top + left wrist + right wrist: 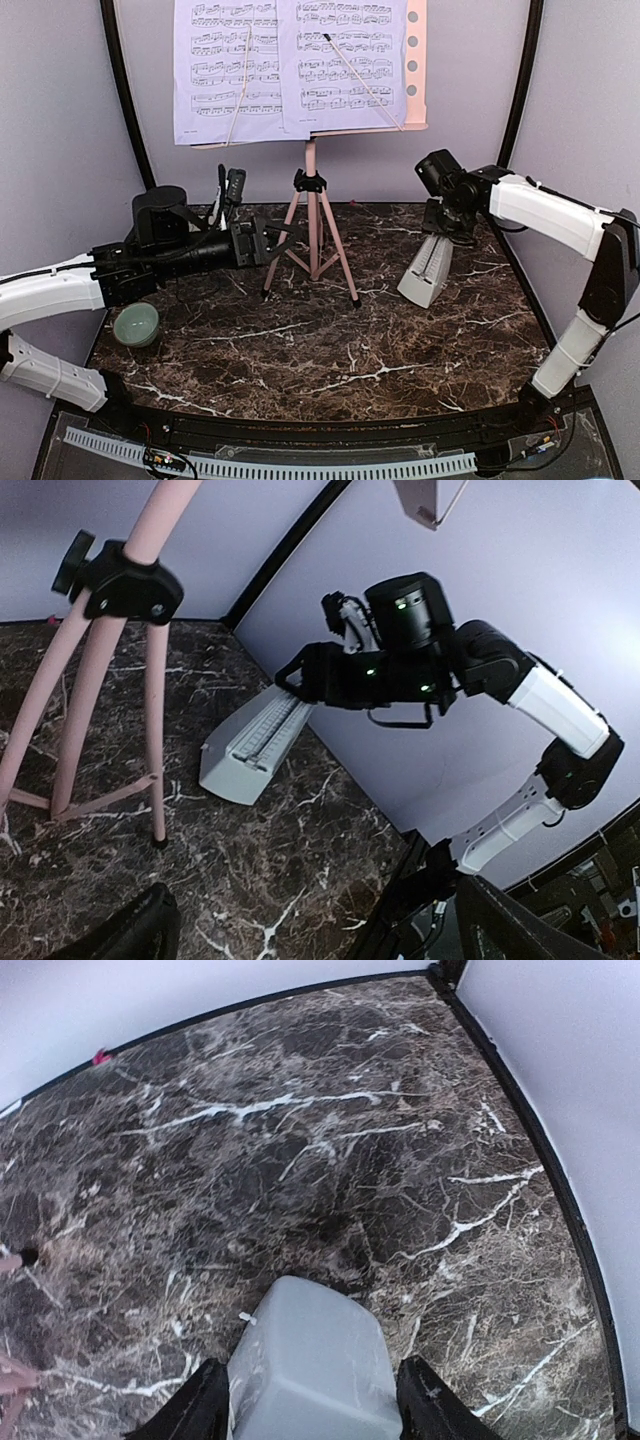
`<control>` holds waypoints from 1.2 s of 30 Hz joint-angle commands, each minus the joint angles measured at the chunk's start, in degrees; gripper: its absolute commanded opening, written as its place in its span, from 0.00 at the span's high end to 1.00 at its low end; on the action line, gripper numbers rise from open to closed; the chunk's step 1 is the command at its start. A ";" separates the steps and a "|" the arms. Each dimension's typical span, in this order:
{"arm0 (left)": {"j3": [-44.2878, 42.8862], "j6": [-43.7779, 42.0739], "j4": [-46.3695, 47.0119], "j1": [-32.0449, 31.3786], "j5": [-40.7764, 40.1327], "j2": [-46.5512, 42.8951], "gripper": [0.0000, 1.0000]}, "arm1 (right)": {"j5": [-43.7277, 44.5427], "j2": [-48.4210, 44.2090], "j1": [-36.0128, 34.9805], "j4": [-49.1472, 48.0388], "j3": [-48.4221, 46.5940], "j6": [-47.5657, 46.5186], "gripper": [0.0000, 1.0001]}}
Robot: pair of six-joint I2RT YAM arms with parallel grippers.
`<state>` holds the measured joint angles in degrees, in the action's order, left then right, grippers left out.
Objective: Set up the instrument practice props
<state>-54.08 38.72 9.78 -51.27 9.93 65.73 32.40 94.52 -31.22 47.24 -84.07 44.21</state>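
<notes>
I'm looking at a dark brown marble worktop (330,350) veined in white, closed in by plain pale lilac walls (60,120), with black frame posts (125,90) rising from the two far corners.

The pink music stand (312,215) is up on its tripod legs at the middle of the far edge. Both sheet-music pages (225,70) lie side by side on its desk, overlapping slightly. The metronome (425,272) is held tilted over the marble towards the far right corner, well apart from the stand's legs. A small pale green bowl (136,324) rests at the left edge.

My right gripper (445,232) is at the metronome's top. On the right wrist view its fingers (205,1405) flank the grey body closely on both sides, pinching it. My left gripper (275,243) hangs just beside the stand's left leg, its fingers spread wide with nothing between them.
</notes>
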 commanded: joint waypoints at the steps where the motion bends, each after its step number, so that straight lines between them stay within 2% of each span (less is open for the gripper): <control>1: 5.14 -6.15 -0.72 0.29 -3.14 -4.00 0.01 | -4.02 -5.66 -2.67 -3.22 1.65 -7.70 0.75; 8: 12.23 -15.39 1.43 0.29 -5.47 -7.92 0.01 | -11.19 -12.42 -9.89 -10.58 10.52 -16.74 0.78; 14: 20.36 -20.38 9.97 0.29 -1.90 -8.79 0.01 | -18.23 -17.05 -14.20 -14.94 14.80 -21.52 0.83; 15: 21.24 -20.59 11.33 0.29 -1.47 -8.59 0.01 | -18.65 -17.23 -14.47 -14.80 14.93 -21.58 0.81; 20: 22.14 -20.92 12.42 0.28 -0.30 -6.67 0.01 | -15.62 -18.48 -15.25 -13.43 15.44 -21.11 0.34; 22: 22.41 -20.72 13.04 0.26 -0.68 -6.35 0.01 | -13.89 -20.13 -15.32 -13.97 16.03 -20.38 0.23; 30: 21.19 -19.95 11.46 0.24 -4.19 -4.65 0.01 | -4.58 -22.73 -15.34 -13.91 20.24 -16.24 0.04; 36: 19.71 -20.09 9.17 0.24 -7.26 -4.19 0.01 | -1.91 -17.91 -15.30 -14.29 21.20 -12.78 0.03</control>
<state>-32.53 19.11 20.23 -51.27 5.10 61.60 26.55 73.65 -46.15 33.89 -64.20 28.01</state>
